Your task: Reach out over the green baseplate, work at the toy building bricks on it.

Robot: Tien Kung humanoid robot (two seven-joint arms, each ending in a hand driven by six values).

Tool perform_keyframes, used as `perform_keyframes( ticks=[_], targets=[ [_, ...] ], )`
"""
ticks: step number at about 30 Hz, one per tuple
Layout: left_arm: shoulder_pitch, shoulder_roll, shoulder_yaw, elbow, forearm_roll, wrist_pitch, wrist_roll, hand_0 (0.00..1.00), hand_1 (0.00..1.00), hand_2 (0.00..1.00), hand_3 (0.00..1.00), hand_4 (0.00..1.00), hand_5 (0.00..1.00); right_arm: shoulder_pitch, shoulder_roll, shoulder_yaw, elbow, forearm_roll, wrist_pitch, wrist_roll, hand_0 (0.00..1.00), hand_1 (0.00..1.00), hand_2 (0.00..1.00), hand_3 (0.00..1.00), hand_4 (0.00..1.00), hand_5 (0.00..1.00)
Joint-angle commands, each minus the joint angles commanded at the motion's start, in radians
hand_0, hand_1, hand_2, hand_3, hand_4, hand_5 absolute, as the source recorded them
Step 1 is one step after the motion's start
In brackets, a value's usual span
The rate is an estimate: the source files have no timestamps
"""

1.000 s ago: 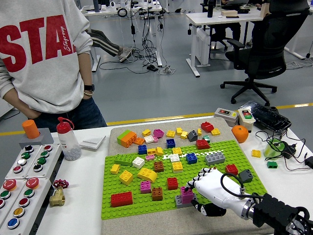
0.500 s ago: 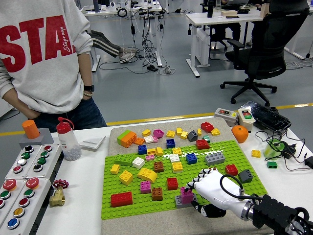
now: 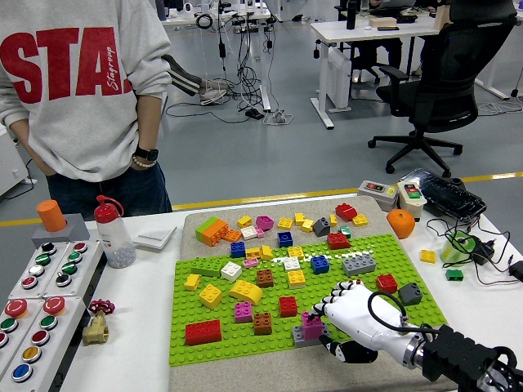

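Pink brick (image 3: 312, 325): pinched by the right robot hand (image 3: 347, 314), near green baseplate (image 3: 245, 339) front edge.
Purpose: probably detachment.

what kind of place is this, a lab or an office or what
Most likely a robotics lab set in an open office. The white table is a test bench with a green baseplate of bricks and a button panel; behind it stand desks with trailing cables and an office chair.

We look from high on the robot's side, forward and down over the table (image 3: 139, 327), fairly near.
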Motion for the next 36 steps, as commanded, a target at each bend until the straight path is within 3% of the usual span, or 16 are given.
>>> perform_keyframes(
  ticks=[10,18,24,25,27,36],
  targets=[
    [0.002,0.001,0.000,-0.001,0.001,-0.002,0.004,0.659,0.614,0.621,0.446,0.361,0.998,0.004,0.003,0.036,0.015,0.021,-0.071,0.012,0.805,0.688,0.663,0.678,0.546,0.352],
    [0.002,0.001,0.001,0.000,0.000,-0.002,0.003,0.659,0.614,0.621,0.445,0.361,0.998,0.032,0.015,0.059,-0.011,0.040,-0.097,0.009,0.805,0.698,0.680,0.705,0.545,0.351],
    [-0.001,0.003,0.000,-0.001,0.002,-0.004,0.005,0.659,0.614,0.621,0.444,0.361,0.998,0.092,0.040,0.079,-0.093,0.047,-0.098,-0.019,0.810,0.709,0.697,0.722,0.543,0.352],
    [-0.001,0.004,0.001,-0.001,0.002,-0.005,0.005,0.659,0.614,0.619,0.444,0.361,0.998,0.107,0.045,0.083,-0.115,0.042,-0.093,-0.024,0.841,0.762,0.772,0.790,0.542,0.337],
    [-0.001,0.005,0.001,-0.001,0.001,-0.005,0.005,0.659,0.614,0.619,0.444,0.361,0.998,0.134,0.052,0.092,-0.158,0.033,-0.084,-0.030,0.841,0.762,0.772,0.790,0.542,0.337],
    [-0.001,0.008,0.000,-0.002,0.000,-0.006,0.008,0.658,0.614,0.619,0.442,0.362,0.998,0.207,0.055,0.104,-0.337,-0.008,0.005,-0.044,0.871,0.783,0.791,0.814,0.558,0.324]
  ],
)
